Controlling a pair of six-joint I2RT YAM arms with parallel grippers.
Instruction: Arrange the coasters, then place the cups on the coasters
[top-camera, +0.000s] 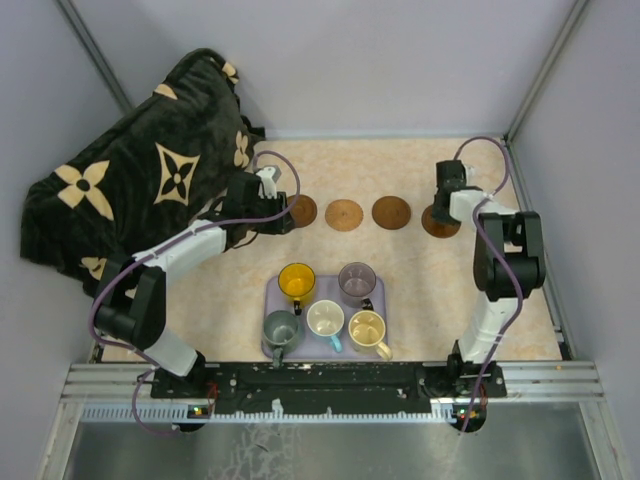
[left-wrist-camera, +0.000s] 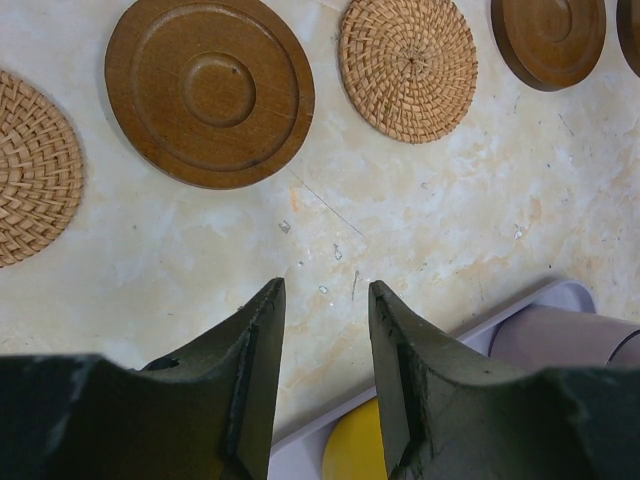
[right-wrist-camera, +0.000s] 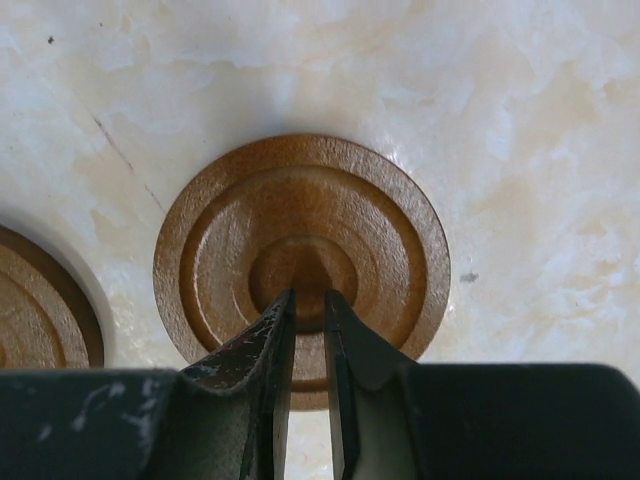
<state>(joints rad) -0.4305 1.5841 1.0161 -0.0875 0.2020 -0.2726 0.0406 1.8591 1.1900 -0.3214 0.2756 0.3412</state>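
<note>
The five coasters lie in a row across the far-middle of the table. The right gripper (right-wrist-camera: 308, 298) hangs directly over the rightmost one, a dark brown grooved wooden coaster (right-wrist-camera: 380, 230). Its jaws are drawn in to a narrow slit with nothing between them, and whether the tips touch the disc cannot be told. The left gripper (left-wrist-camera: 325, 290) sits just to the near side of the row's left end, above bare tabletop, with its jaws apart and empty. The five mugs stand together on the lavender tray (top-camera: 325, 288), near and centre between the two arms. With the row apparently laid out, the next move is probably a reach toward the near side for a mug. The yellow mug (left-wrist-camera: 355, 450) on the tray's far-left corner lies just nearer than the left fingertips, so the left arm is closer to it. The translucent purple-grey mug (top-camera: 357, 282) on the far-right corner lies near and to the left of the right gripper.
</note>
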